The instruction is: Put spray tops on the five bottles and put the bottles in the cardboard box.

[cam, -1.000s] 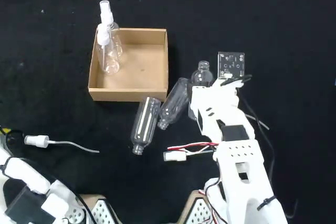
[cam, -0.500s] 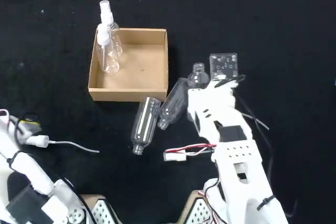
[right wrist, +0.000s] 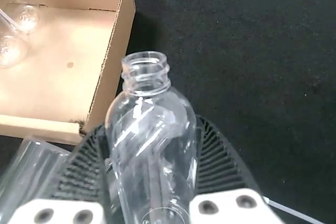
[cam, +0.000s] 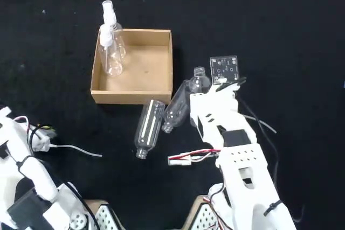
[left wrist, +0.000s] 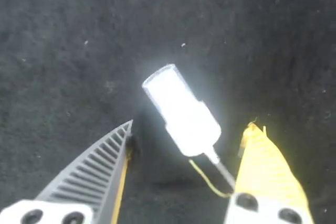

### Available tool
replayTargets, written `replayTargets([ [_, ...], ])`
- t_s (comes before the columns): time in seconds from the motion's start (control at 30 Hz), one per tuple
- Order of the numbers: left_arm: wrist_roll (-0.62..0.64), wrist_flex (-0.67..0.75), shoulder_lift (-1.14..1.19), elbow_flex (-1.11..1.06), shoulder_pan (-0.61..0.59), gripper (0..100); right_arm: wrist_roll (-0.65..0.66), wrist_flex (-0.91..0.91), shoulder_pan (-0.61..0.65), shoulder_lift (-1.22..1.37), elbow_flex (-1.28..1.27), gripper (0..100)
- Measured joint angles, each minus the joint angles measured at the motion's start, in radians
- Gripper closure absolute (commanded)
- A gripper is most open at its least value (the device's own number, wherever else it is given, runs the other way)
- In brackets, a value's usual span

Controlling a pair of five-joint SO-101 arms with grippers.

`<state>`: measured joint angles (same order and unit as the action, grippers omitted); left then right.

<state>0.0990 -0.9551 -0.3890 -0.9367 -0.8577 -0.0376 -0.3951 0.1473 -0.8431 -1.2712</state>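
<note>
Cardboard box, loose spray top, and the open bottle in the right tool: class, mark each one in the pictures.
cardboard box [cam: 129,97], high view, on its front wall
spray top [left wrist: 184,114], left wrist view, on its white body
open bottle [right wrist: 149,124], right wrist view, on its clear shoulder

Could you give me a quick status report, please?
Right gripper shut on uncapped bottle, near cardboard box. Left gripper open, straddling spray top on table. Two loose bottles lying close by.
</note>
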Motion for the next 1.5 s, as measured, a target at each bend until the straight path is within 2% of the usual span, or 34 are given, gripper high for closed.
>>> replayTargets([
  [0.17,-0.002,0.018,0.000,-0.009,0.034,98,0.000,0.000,0.000,0.000,0.000,98.7],
  [0.27,-0.052,-0.006,0.000,-0.011,0.094,93,0.000,0.000,0.000,0.000,0.000,98.7],
  [0.53,-0.084,-0.020,0.000,0.009,0.103,97,0.000,0.000,0.000,0.000,0.000,98.7],
  [0.67,-0.235,-0.020,0.000,0.058,0.074,97,0.000,0.000,0.000,0.000,0.000,98.7],
  [0.73,-0.307,-0.020,0.000,0.068,0.048,94,0.000,0.000,0.000,0.000,0.000,98.7],
  [0.83,-0.348,-0.020,0.000,0.069,0.003,84,0.000,0.000,0.000,0.000,0.000,98.7],
  [0.97,-0.358,-0.020,0.000,0.071,-0.015,73,0.000,0.000,0.000,0.000,0.000,98.7],
  [1.17,-0.353,-0.005,0.000,0.071,-0.015,73,0.000,0.000,0.000,0.000,0.000,98.7],
  [1.33,-0.262,0.069,0.000,0.071,-0.015,73,0.000,0.000,0.000,0.000,0.000,98.7],
  [1.5,-0.169,0.083,0.005,0.071,-0.015,73,0.000,0.000,0.000,0.000,0.000,98.7],
])
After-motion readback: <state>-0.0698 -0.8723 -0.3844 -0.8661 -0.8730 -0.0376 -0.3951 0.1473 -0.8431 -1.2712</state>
